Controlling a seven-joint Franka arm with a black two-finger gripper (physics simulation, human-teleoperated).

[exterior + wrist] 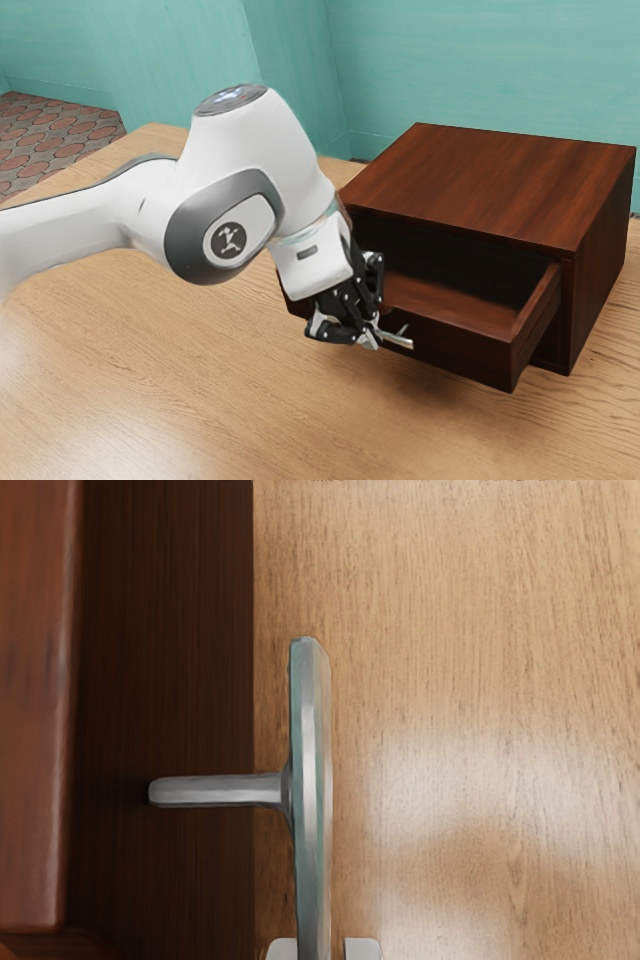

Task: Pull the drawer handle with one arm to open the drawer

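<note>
Black claw [360, 333] pinches the steel handle [310, 780] of the dark wooden drawer [455, 350], which stands partly out of its cabinet [500, 180], with bare pale tabletop [200, 400] free in front and teal walls [480, 60] behind.

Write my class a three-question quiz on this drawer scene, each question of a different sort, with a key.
1. True or false: the drawer sits shut, flush with the cabinet.
2. The gripper is at: A) the cabinet's top; B) the drawer's handle; C) the floor.
3. Fill in: the cabinet stands on a light wooden ____.
Key: 1 false, it is partly pulled out; 2 B; 3 table.
</note>
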